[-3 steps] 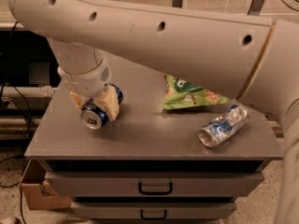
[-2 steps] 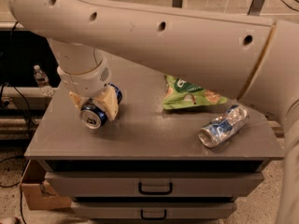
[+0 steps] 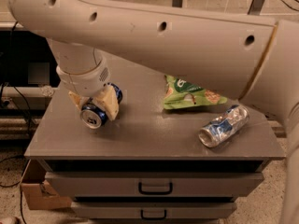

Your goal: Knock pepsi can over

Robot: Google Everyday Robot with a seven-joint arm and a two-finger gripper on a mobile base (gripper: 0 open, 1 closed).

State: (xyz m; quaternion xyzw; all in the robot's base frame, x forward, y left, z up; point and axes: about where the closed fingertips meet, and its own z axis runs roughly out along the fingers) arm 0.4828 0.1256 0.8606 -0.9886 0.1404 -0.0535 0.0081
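Observation:
The pepsi can [image 3: 96, 114], dark blue with a silver top, lies on its side at the left of the grey table top [image 3: 145, 134], its top facing the front. My gripper [image 3: 95, 107] reaches down from the big white arm and stands over the can, with one cream finger [image 3: 110, 104] on the can's right side and the other on its left. The can lies between the two fingers.
A green chip bag [image 3: 189, 93] lies at the back middle of the table. A paler silver-and-blue dented can [image 3: 223, 126] lies on its side at the right. Drawers with black handles [image 3: 155, 188] are below. A cardboard box [image 3: 39, 190] sits on the floor at the left.

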